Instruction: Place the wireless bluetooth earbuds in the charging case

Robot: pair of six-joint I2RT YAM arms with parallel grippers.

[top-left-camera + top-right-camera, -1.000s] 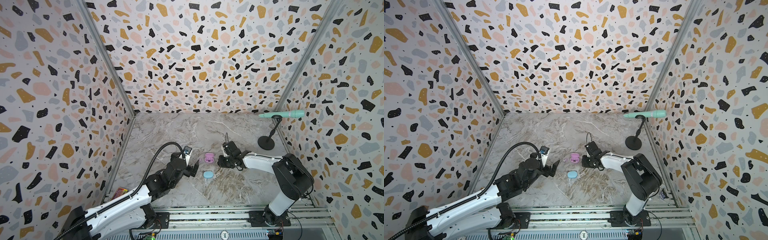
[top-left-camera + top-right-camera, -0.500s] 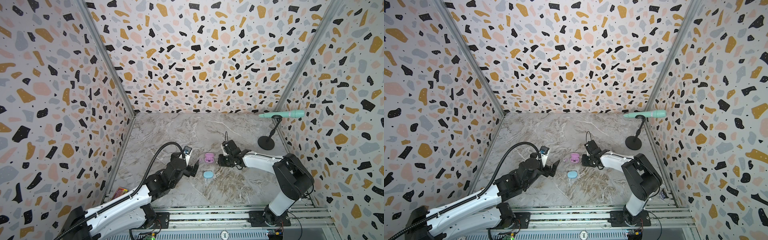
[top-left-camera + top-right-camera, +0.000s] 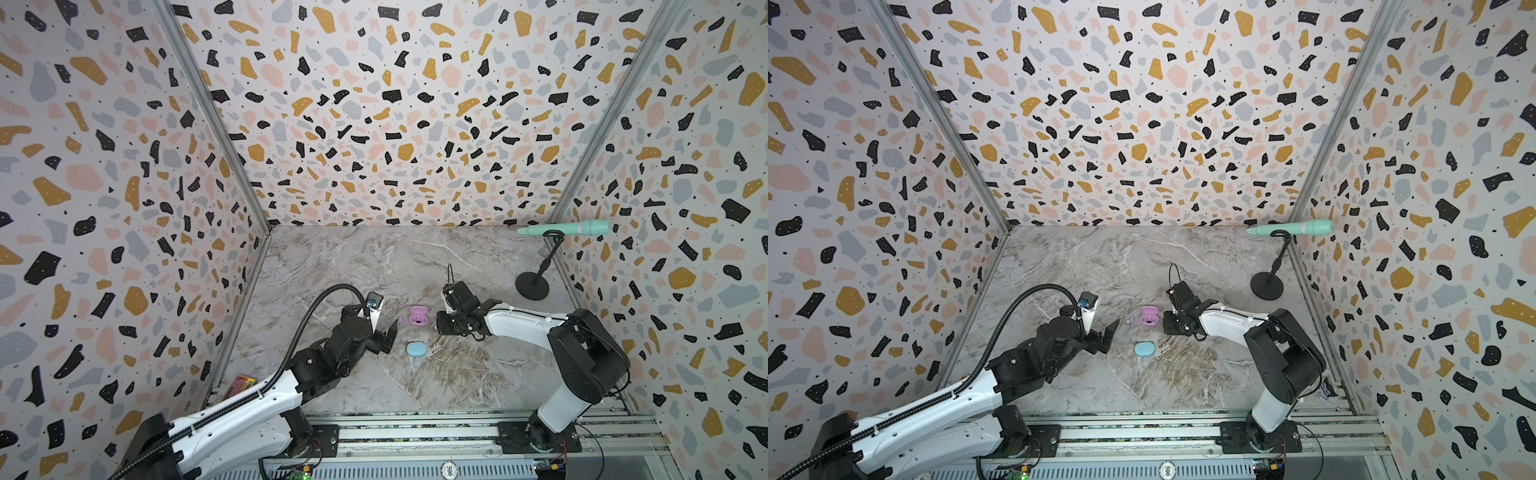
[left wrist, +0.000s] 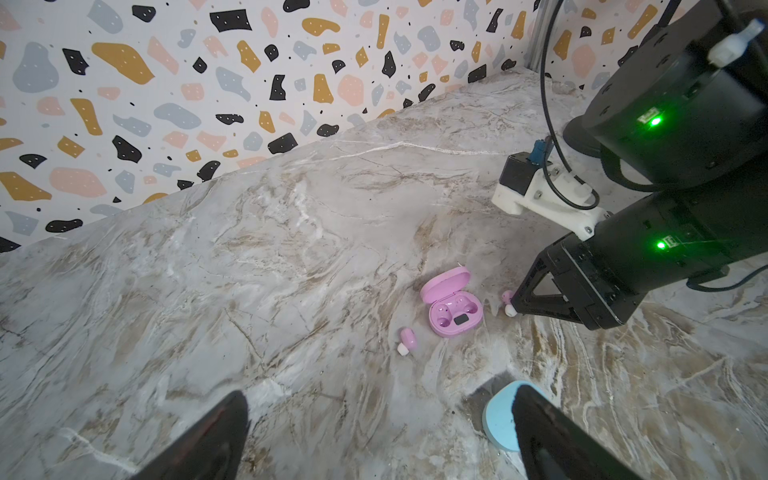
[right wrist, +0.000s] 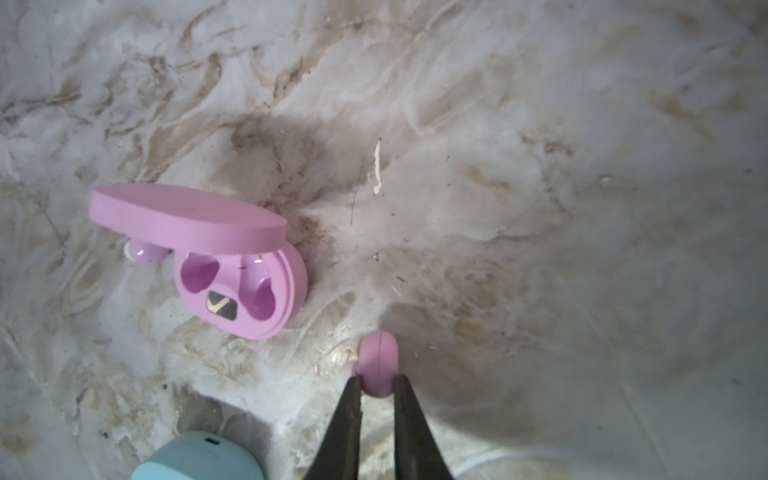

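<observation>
The pink charging case [image 3: 417,318] [image 3: 1148,318] lies open on the marble floor, lid up, both of its wells [image 5: 232,278] empty. My right gripper [image 5: 377,380] [image 3: 438,326] is part open around one pink earbud [image 5: 378,361] [image 4: 506,300], low over the floor just right of the case. A second pink earbud [image 4: 407,338] [image 5: 143,251] lies loose on the floor at the case's left side. My left gripper [image 4: 378,415] [image 3: 384,332] hangs open and empty to the left of both cases. A closed light blue case [image 3: 414,349] [image 4: 498,415] lies in front of the pink one.
A teal microphone [image 3: 569,228] rests on a black stand [image 3: 532,286] at the back right. A small colourful object [image 3: 241,384] lies by the front left wall. Patterned walls close in three sides, and a metal rail [image 3: 415,436] runs along the front.
</observation>
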